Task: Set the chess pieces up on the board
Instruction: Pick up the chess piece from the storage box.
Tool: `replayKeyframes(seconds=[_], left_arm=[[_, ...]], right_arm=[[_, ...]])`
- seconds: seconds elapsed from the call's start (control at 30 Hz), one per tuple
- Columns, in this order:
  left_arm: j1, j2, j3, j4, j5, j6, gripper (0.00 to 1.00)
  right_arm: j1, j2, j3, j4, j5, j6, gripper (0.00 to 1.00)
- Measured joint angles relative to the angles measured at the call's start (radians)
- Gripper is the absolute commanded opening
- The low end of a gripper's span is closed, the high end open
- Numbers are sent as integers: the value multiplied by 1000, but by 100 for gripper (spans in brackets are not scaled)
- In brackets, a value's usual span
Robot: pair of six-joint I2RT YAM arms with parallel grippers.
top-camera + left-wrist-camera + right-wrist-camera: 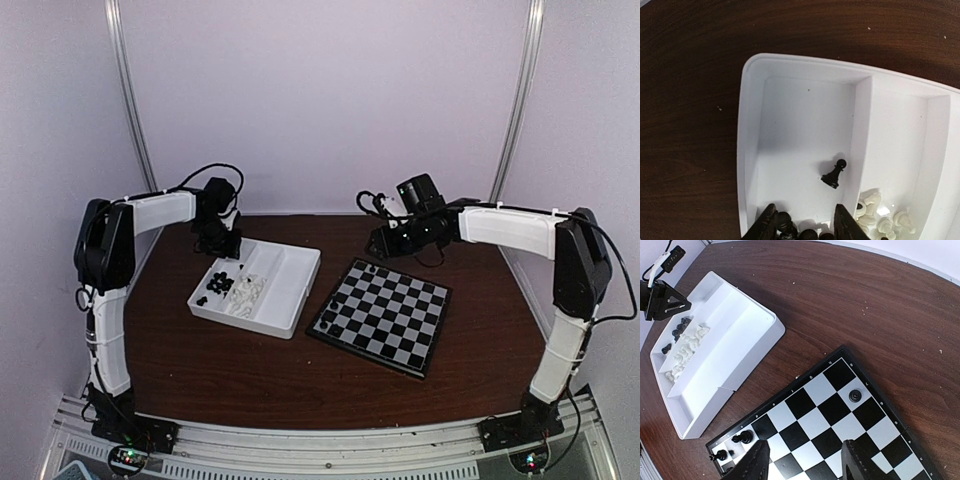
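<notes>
Chess pieces (805,234) sit mostly in the white divided tray (747,150). In the left wrist view a black heap lies at the bottom edge, white ones (880,217) fill the next compartment at lower right, and a lone black pawn (834,174) stands apart near the divider. Few are on the chessboard (380,315), right of centre in the top view. The right wrist view shows two black men (742,436) at lower left and one (855,395) right of middle.

The left gripper (805,226) has its fingers partly apart, straddling the black heap. The tips are in view by the frame edge, so I can tell that it grips nothing. The right gripper (802,460) hangs over the board with its fingers spread, holding nothing.

With several pieces crowded between the left fingers, it may pinch two at once or catch one off-centre, so that it squirts out or drops on lifting. The right gripper could topple the men already set if it dips.
</notes>
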Motion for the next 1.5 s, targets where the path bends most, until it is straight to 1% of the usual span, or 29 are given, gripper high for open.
replayKeyframes(seconds=[0.17, 0.43, 0.7, 0.8, 0.83, 0.93, 1.07, 1.2, 1.33, 1.5], left_arm=[[0, 64, 62, -31, 26, 22, 37], [0, 137, 129, -56, 74, 34, 37], [0, 191, 175, -84, 73, 45, 34], [0, 193, 175, -92, 69, 53, 31], [0, 194, 175, -94, 69, 56, 28], [0, 193, 175, -102, 70, 68, 15], [0, 193, 172, -105, 69, 76, 12], [0, 169, 135, -86, 61, 75, 12], [0, 98, 36, -75, 32, 75, 13], [0, -66, -113, -8, 6, 68, 13]], right_arm=[[0, 28, 26, -14, -10, 0, 52], [0, 40, 27, -27, -14, 1, 52], [0, 40, 26, -35, -13, -1, 52], [0, 40, 26, -37, -13, -2, 52], [0, 40, 26, -37, -13, -1, 52], [0, 37, 20, -34, -14, 0, 52], [0, 15, -18, -26, -23, 2, 52], [0, -13, -42, -37, -29, 0, 51], [0, -40, -53, -45, -33, -2, 52], [0, -97, -105, -49, -53, -3, 53]])
